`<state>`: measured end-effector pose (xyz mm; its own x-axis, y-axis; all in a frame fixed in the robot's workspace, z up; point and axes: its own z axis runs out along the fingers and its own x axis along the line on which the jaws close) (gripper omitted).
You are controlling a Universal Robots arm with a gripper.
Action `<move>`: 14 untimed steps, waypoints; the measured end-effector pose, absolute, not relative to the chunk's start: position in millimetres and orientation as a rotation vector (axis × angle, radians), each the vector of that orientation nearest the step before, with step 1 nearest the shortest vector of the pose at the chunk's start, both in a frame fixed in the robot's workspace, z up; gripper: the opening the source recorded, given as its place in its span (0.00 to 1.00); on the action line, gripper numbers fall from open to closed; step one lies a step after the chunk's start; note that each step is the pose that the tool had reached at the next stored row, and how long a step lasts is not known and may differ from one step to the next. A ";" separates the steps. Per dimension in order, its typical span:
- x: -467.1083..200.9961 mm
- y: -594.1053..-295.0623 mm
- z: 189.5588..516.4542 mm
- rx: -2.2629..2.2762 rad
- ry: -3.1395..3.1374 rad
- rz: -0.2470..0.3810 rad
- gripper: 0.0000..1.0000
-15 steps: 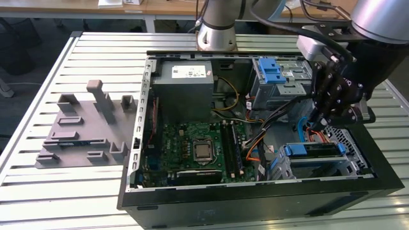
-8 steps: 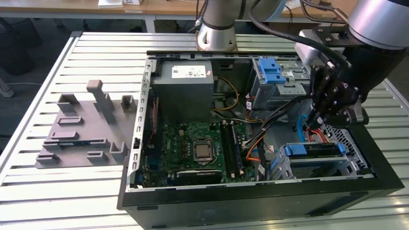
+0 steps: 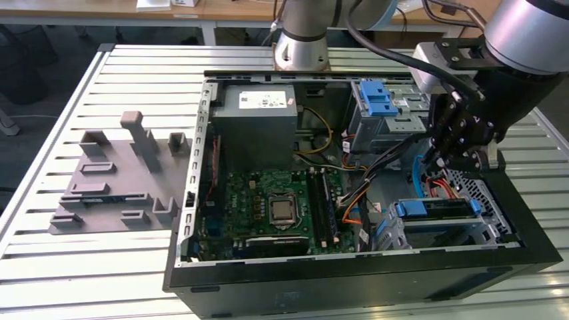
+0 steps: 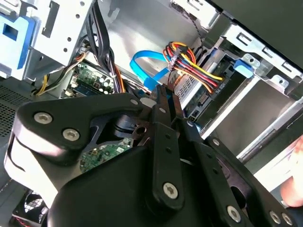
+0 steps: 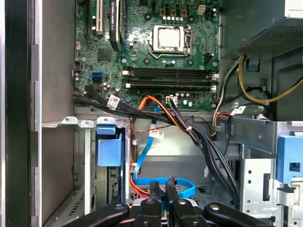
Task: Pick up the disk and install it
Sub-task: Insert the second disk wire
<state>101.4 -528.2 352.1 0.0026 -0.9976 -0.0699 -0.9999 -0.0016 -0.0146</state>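
Note:
The disk [image 3: 434, 209], dark with blue carrier rails, lies in the metal drive cage [image 3: 484, 230] at the front of the open computer case, on the exterior view's right. In the second wrist view the disk [image 4: 195, 93] shows its silver end, with coloured wires running to it. My gripper [image 3: 433, 160] hangs inside the case just above and behind the disk. In both wrist views its black fingers [image 5: 154, 188] stand close together on a looped blue data cable [image 5: 182, 185]. My gripper [image 4: 165, 94] points almost straight down.
The motherboard [image 3: 266, 207] fills the case floor, with the grey power-supply box [image 3: 258, 110] behind it. A second cage with a blue latch [image 3: 378, 100] stands at the back. Cable bundles [image 5: 189, 130] cross near my gripper. A grey fixture [image 3: 116, 180] lies on the slatted table.

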 end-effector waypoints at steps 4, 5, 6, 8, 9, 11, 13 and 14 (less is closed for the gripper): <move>101.4 -530.8 351.7 -2.182 2.177 0.060 0.16; 101.4 -531.7 351.4 -2.182 2.177 0.059 0.16; 101.4 -532.3 350.8 -2.182 2.178 0.058 0.16; 101.4 -532.6 349.7 -2.187 2.182 0.049 0.16; 101.4 -532.7 348.8 -2.188 2.183 0.045 0.16; 101.4 -532.7 347.5 -2.189 2.183 0.044 0.16; 101.3 -533.6 346.8 -2.189 2.184 0.043 0.16; 101.3 -534.9 346.3 -2.189 2.184 0.043 0.16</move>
<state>101.3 -534.9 346.3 0.0026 -0.9985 -0.0544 -0.9999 -0.0018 -0.0153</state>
